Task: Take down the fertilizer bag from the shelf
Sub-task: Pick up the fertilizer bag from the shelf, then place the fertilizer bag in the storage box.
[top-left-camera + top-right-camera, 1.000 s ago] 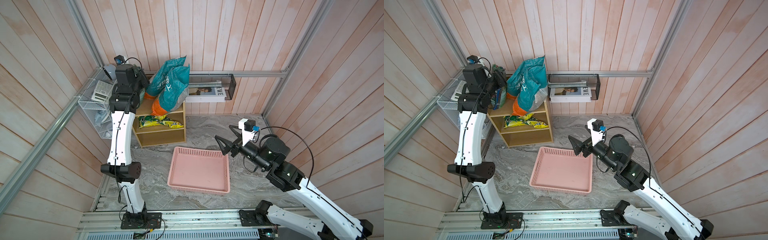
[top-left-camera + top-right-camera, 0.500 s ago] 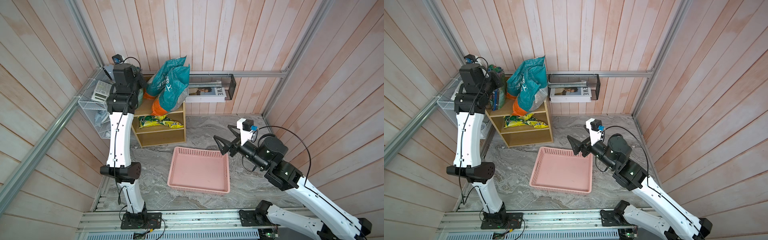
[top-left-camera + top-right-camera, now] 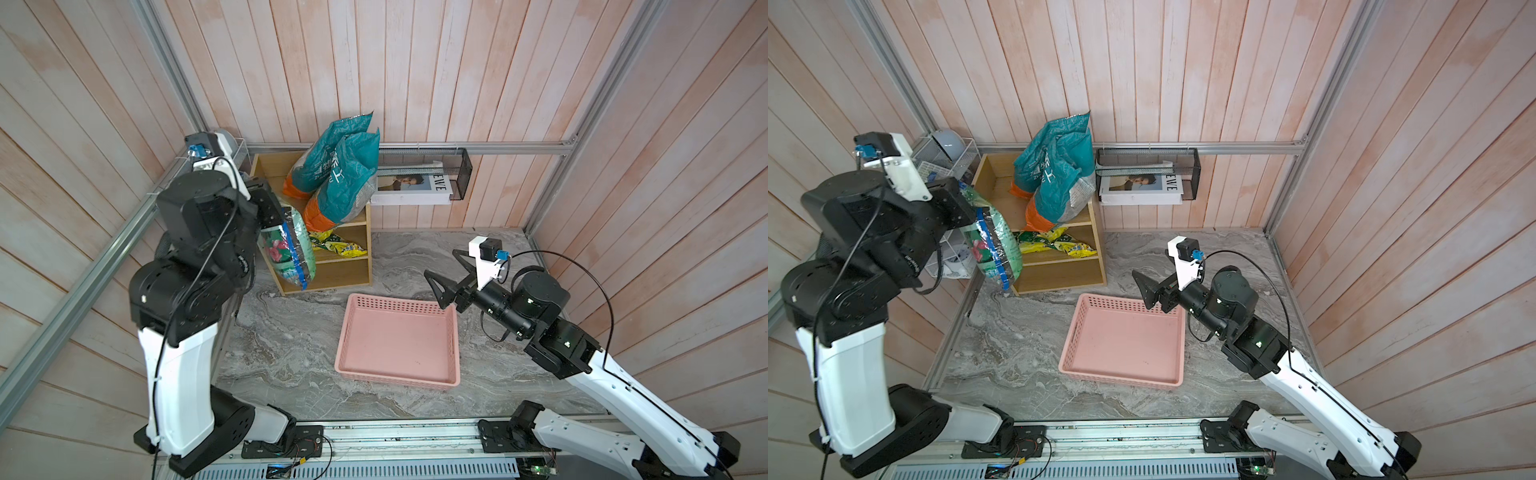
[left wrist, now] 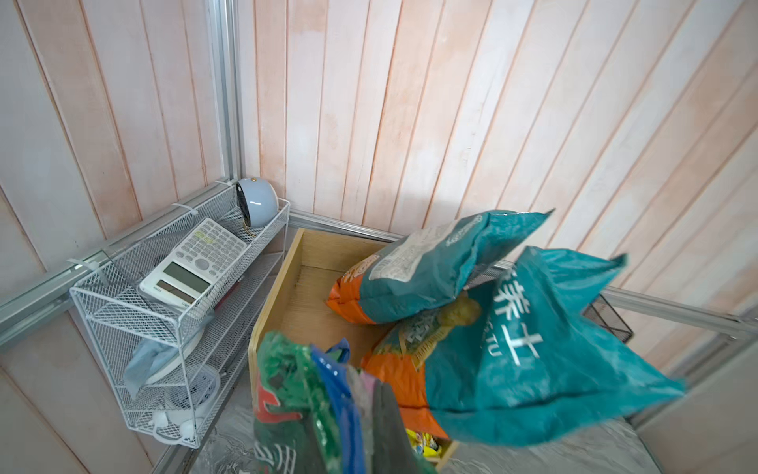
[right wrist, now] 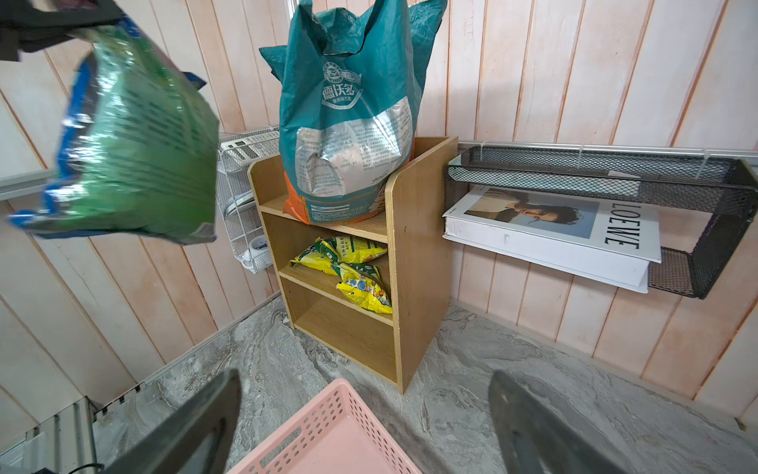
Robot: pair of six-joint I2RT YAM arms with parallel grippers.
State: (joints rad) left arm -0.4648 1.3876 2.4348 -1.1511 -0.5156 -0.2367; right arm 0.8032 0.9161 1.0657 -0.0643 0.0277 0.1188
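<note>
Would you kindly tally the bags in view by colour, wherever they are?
Teal bags, top tier of the shelf: 2
Yellow bags, middle tier: 2
Green bag, hanging clear of the shelf: 1
Total: 5

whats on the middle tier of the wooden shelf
Crumpled yellow-and-green plastic packets lie across most of the middle tier of the light wooden shelf; the rest looks bare. Whatever is under or behind the packets is covered.
</note>
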